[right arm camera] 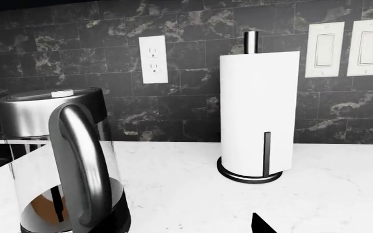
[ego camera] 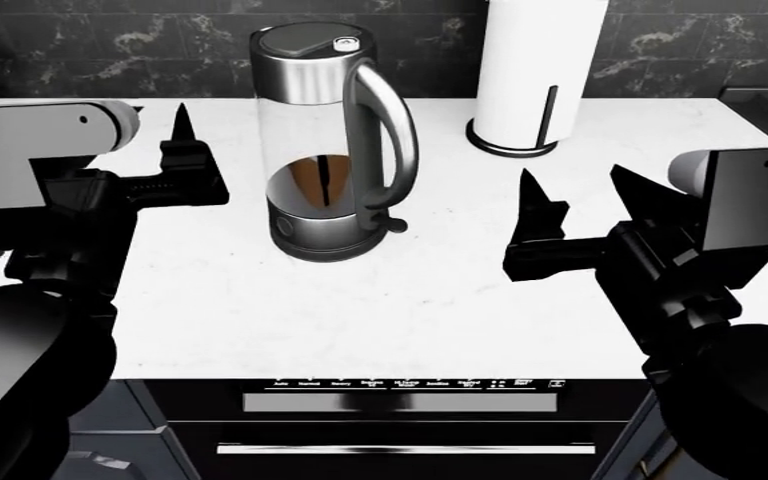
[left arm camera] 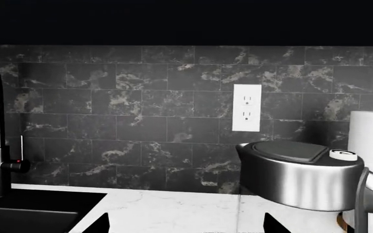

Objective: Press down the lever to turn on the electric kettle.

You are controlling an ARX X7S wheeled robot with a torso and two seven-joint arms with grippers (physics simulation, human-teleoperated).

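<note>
right pincer point(ego camera: 584, 215) open; electric kettle point(ego camera: 324, 150) upright, glass-bodied.

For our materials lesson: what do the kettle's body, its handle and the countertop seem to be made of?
The kettle body looks like clear glass: you see through it. The handle looks like brushed steel, with soft grey highlights. The countertop looks like polished white marble, faintly veined; possibly imitation.

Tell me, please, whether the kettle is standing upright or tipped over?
Upright: the kettle stands on its steel base on the counter, lid on top and handle vertical.
</note>
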